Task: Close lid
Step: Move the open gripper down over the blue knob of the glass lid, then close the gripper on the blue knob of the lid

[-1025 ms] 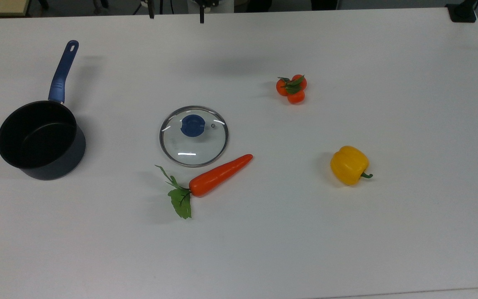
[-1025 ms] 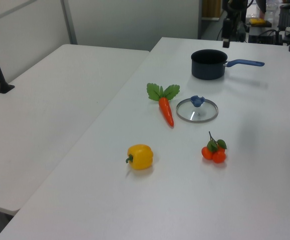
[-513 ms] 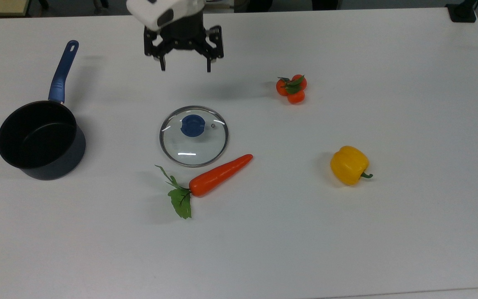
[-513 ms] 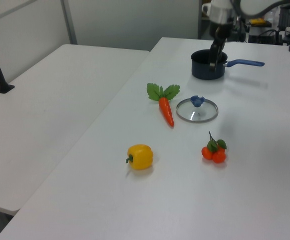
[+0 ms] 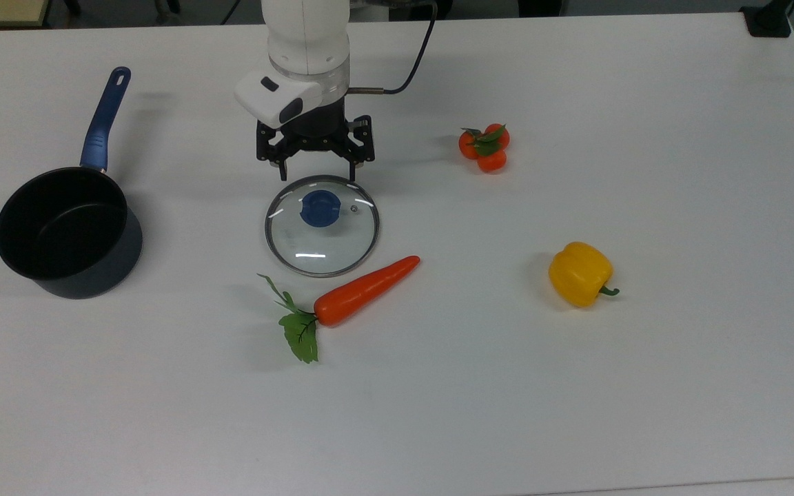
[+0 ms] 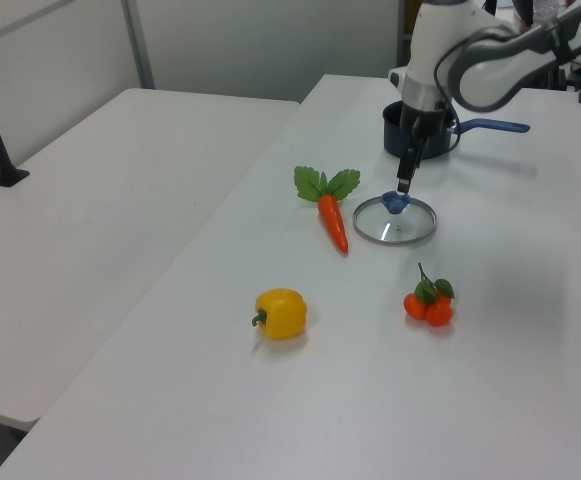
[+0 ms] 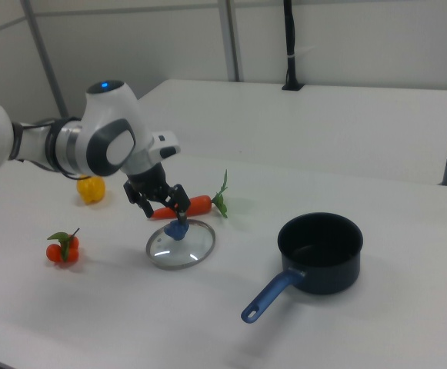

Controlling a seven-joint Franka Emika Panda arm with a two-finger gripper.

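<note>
Overhead, our arm points straight down, claw (image 5: 316,169) spread apart just above the lid (image 5: 322,226), which lies flat on the counter (image 5: 576,386), well apart from the saucepan (image 5: 66,233).

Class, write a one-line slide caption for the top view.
Open gripper hovers by the glass lid, lying on the table apart from the empty saucepan.

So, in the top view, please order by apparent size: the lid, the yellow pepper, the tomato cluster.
1. lid, clearly the widest
2. yellow pepper
3. tomato cluster, slightly smaller than the pepper
</note>
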